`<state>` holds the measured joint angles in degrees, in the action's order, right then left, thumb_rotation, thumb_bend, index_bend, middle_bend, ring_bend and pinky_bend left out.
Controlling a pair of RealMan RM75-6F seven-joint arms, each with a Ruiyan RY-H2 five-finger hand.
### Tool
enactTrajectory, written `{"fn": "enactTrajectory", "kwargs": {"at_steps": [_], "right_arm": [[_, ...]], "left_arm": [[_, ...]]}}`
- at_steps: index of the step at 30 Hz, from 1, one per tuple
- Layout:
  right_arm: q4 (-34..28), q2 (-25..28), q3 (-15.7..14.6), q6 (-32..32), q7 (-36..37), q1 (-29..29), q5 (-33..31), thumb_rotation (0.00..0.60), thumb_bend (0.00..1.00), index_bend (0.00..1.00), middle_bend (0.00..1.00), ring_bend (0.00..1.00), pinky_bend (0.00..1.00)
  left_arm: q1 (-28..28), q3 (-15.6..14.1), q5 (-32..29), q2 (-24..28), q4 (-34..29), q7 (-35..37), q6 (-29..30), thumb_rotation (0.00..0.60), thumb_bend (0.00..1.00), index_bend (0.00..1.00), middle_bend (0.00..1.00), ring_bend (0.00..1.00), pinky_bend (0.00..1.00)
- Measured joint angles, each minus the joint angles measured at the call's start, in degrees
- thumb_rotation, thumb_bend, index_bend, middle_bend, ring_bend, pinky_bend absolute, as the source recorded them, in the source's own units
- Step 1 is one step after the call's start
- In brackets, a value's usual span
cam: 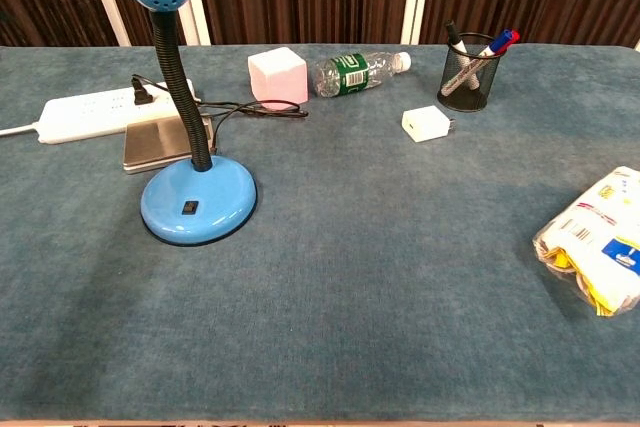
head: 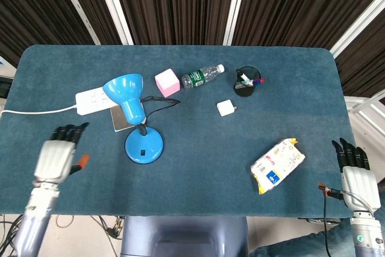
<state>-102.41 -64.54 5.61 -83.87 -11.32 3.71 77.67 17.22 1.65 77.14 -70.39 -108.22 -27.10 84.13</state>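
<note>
dark curtains | blue-carpeted table (head: 198, 148) | blue lamp (head: 135, 118), snack bag (head: 277, 164)

Blue lamp (cam: 197, 202) (glossy), pink cube (cam: 277, 75), white power strip (cam: 85, 114), teal table (cam: 380, 277).

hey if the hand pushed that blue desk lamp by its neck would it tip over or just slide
The blue desk lamp would probably tip sooner than slide: its shade sits high on a thin flexible neck, which would likely bend first. The round base looks wide and flat, so a low push may slide it on the table cloth. Its cord runs to the power strip and could tug back.
</note>
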Motion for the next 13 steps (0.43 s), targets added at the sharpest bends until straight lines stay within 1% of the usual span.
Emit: {"fn": "enactTrajectory", "kwargs": {"at_steps": [2, 6, 9, 13], "right_arm": [[0.02, 0.03, -0.17, -0.07, -0.01, 0.03, 0.65, 0.6, 0.11, 0.01, 0.02, 0.04, 0.0], [0.41, 0.08, -0.62, -0.22, 0.36, 0.14, 2.5, 0.6, 0.11, 0.01, 0.02, 0.04, 0.0], [1.1, 0.08, -0.99, -0.32, 1.11, 0.28, 4.1, 0.6, 0.11, 0.01, 0.02, 0.04, 0.0], [1.96, -0.06, -1.42, -0.67, 1.95, 0.43, 6.08, 0.6, 0.11, 0.01, 0.02, 0.04, 0.0]], "left_arm": [[-2.47, -1.59, 1.11, 2.32, 0.04, 3.06, 1.53, 0.6, 0.21, 0.14, 0.13, 0.04, 0.09], [-6.93, -3.94, 1.97, 5.96, 0.5, 9.32, 4.29, 0.6, 0.21, 0.14, 0.12, 0.03, 0.09], [-9.57, -4.8, 2.04, 7.34, 1.22, 13.57, 5.64, 0.6, 0.21, 0.13, 0.12, 0.03, 0.09], [-10.16, -4.73, 1.93, 8.46, 2.78, 16.34, 5.43, 0.6, 0.21, 0.13, 0.12, 0.03, 0.09]]}}
